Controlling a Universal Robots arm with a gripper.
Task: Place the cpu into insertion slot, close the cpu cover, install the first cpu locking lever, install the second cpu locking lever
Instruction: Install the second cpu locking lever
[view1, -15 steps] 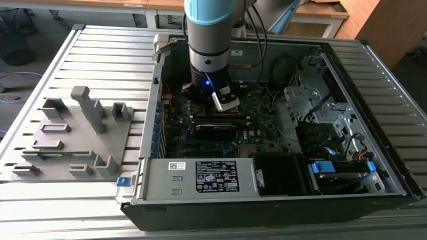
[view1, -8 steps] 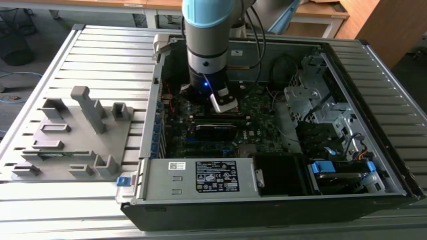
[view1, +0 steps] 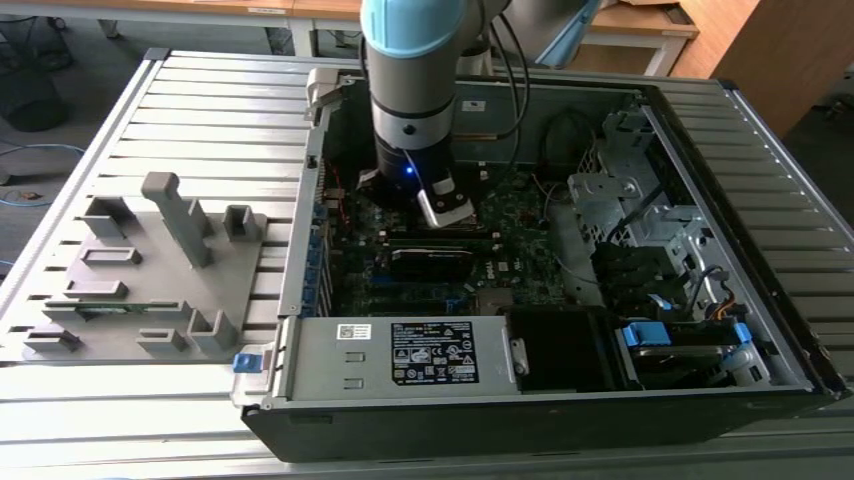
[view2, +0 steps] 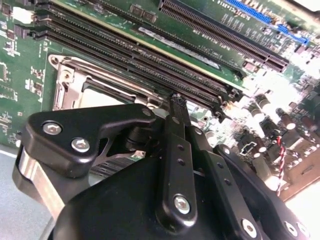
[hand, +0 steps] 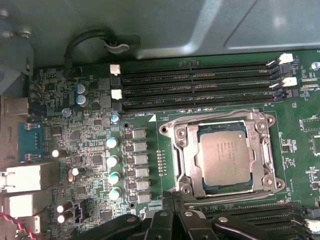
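The gripper (view2: 176, 100) hangs low inside the open computer case (view1: 534, 410), over the motherboard (hand: 90, 150). In the second wrist view its fingers (view2: 177, 130) are pressed together, clenched, with nothing visibly between them. In the first wrist view the cpu (hand: 223, 156) lies flat in the insertion slot (hand: 182, 165), with the cpu cover (hand: 260, 150) closed down around it. Memory slots (hand: 200, 85) run just beside the socket. A white printed label (view1: 434, 353) sits on the case's near side, and a grey fixture (view1: 147, 270) stands at the exterior view's left.

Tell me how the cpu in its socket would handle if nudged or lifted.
The cpu looks flat, thin and rigid, so probably stiff and light. Its smooth metallic top may be slippery. It sits inside the silver cpu cover, so a sideways nudge likely won't shift it.
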